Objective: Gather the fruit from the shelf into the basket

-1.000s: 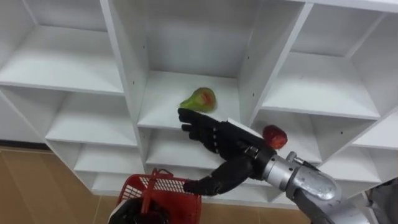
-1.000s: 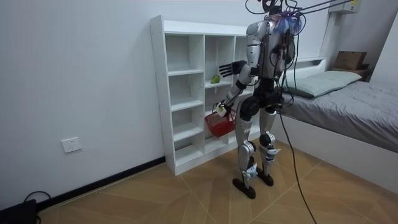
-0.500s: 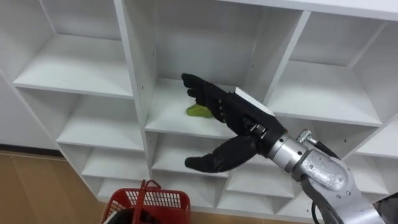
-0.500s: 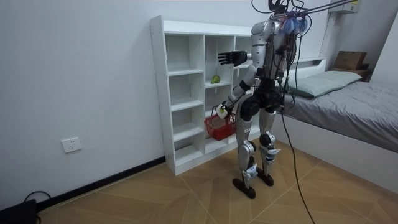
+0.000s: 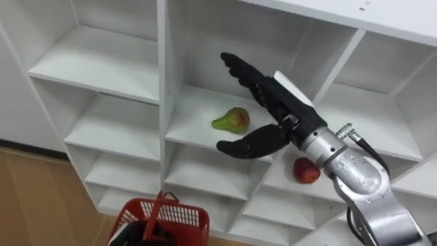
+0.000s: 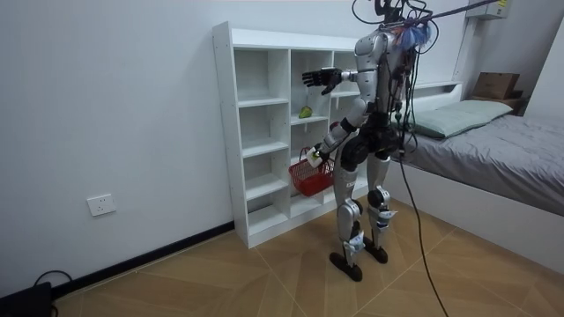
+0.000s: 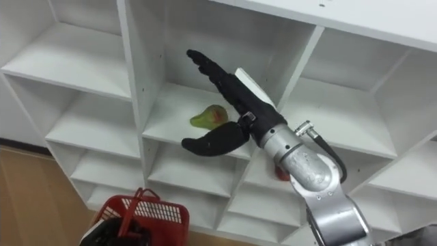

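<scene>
A green pear with a red blush (image 5: pixel 232 120) lies on a middle shelf of the white closet (image 5: pixel 162 82). A red apple (image 5: pixel 306 171) sits one shelf lower, in the compartment to the right. My right hand (image 5: pixel 268 102) is open, its fingers stretched into the pear's compartment just above and to the right of the pear, thumb beside it, not touching. At the bottom edge my left hand (image 5: pixel 145 234) is shut on the handle of a red basket (image 5: pixel 179 217). In the room view I stand facing the closet (image 6: pixel 264 132), right hand (image 6: pixel 317 77) raised, basket (image 6: pixel 308 176) at hip height.
The other compartments around the pear, except the apple's, hold nothing; upright dividers (image 5: pixel 341 61) flank my arm. A bed (image 6: pixel 493 150) stands behind me at the room view's right. Wooden floor (image 6: pixel 264 273) stretches out on the room view's left.
My right arm has risen and reached further into the shelf, so the pear, half hidden before, now shows below the hand. The head view has shifted, and the apple shows again.
</scene>
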